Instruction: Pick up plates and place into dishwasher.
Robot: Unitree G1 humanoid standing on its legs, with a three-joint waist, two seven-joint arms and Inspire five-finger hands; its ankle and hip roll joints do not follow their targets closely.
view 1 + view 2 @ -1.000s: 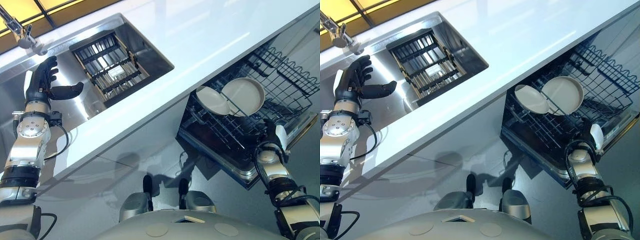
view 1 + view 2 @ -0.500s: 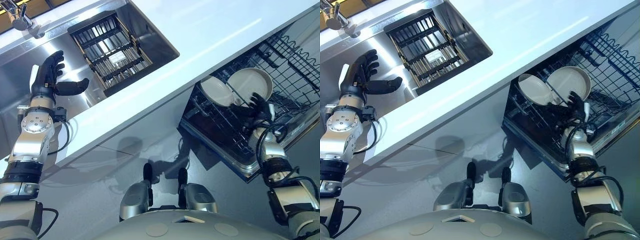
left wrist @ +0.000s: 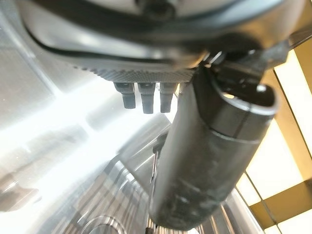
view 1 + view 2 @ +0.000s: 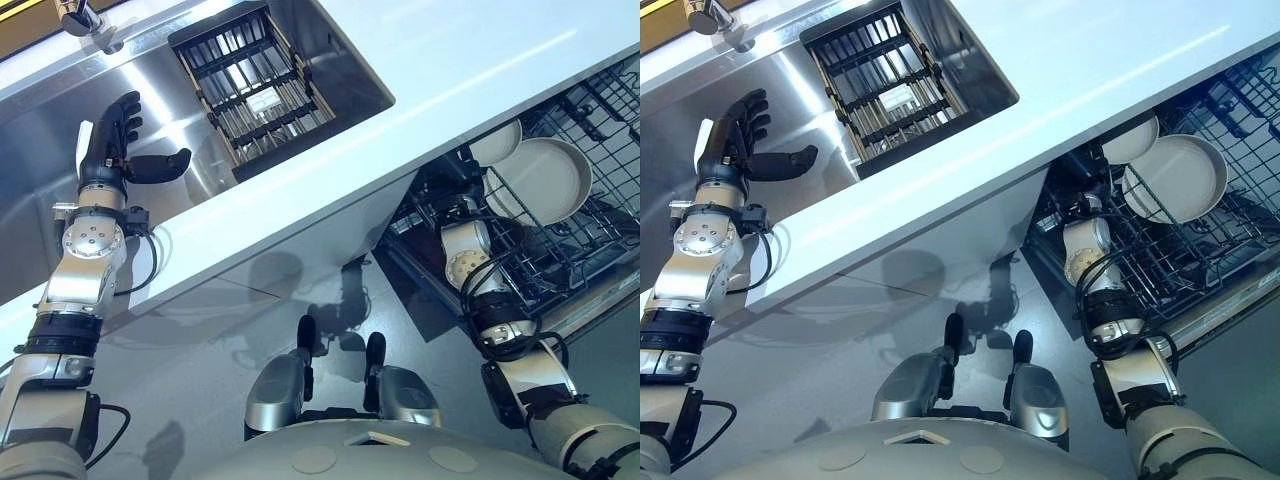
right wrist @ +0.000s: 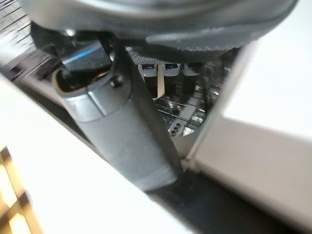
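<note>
Two pale plates stand on edge in the dishwasher's lower rack point(image 4: 590, 235): a large one point(image 4: 545, 180) and a smaller one point(image 4: 497, 145) partly hidden by the counter edge. My right hand point(image 4: 1087, 203) reaches into the front left of that rack, just below the counter and left of the plates. In the right wrist view its thumb point(image 5: 122, 141) and fingers point(image 5: 165, 73) are straight with nothing between them. My left hand point(image 4: 110, 150) hovers open over the steel drainboard point(image 4: 40, 130), thumb spread.
A dark empty dish rack point(image 4: 250, 85) sits in the sink. A tap point(image 4: 85, 18) stands at the far left. The white counter point(image 4: 450, 70) overhangs the pulled-out dishwasher rack. Grey floor lies below.
The camera has shifted. My right hand has left the plates and moved left, deeper under the counter edge. The left hand keeps its pose.
</note>
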